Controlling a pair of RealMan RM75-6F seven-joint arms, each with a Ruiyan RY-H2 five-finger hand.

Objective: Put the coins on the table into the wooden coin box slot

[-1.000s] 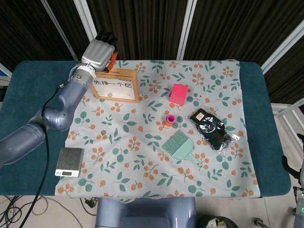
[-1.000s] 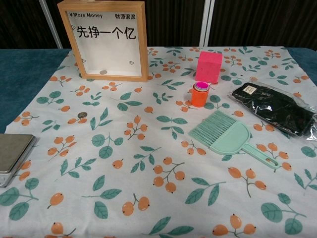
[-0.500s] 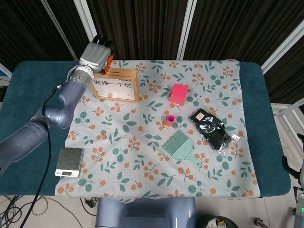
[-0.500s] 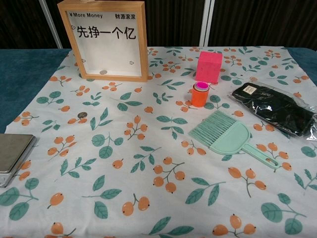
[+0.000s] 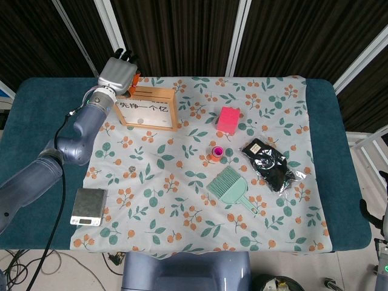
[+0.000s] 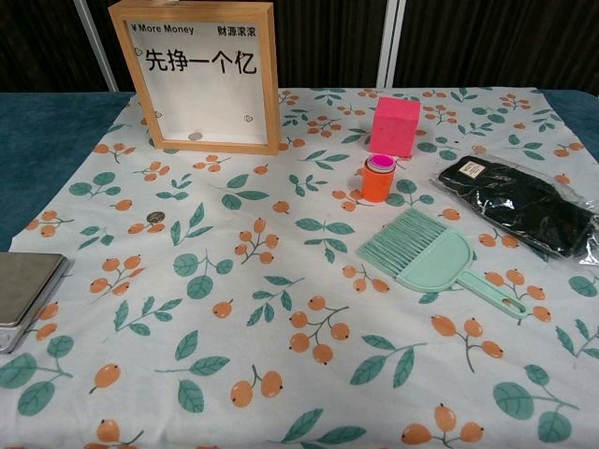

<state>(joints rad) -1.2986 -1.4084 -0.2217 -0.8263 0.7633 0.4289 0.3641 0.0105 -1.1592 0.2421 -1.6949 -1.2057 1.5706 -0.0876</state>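
I see even, bright overhead light on the floral tablecloth (image 5: 200,176), with only soft, short shadows. Behind the tablecloth the backdrop stays dark. Both views are sharp, without glare.

A robot test lab, not a home. A padded teal table (image 5: 339,157) under a leaf-print cloth (image 6: 281,281) stands before black curtains (image 5: 182,36) on metal poles, with loose cables (image 5: 36,267) on the near-left floor.

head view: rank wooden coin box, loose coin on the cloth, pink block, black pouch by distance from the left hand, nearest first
1. wooden coin box, directly below the left hand
2. coin, on the cloth toward the front
3. pink block, centre-right
4. black pouch, far right
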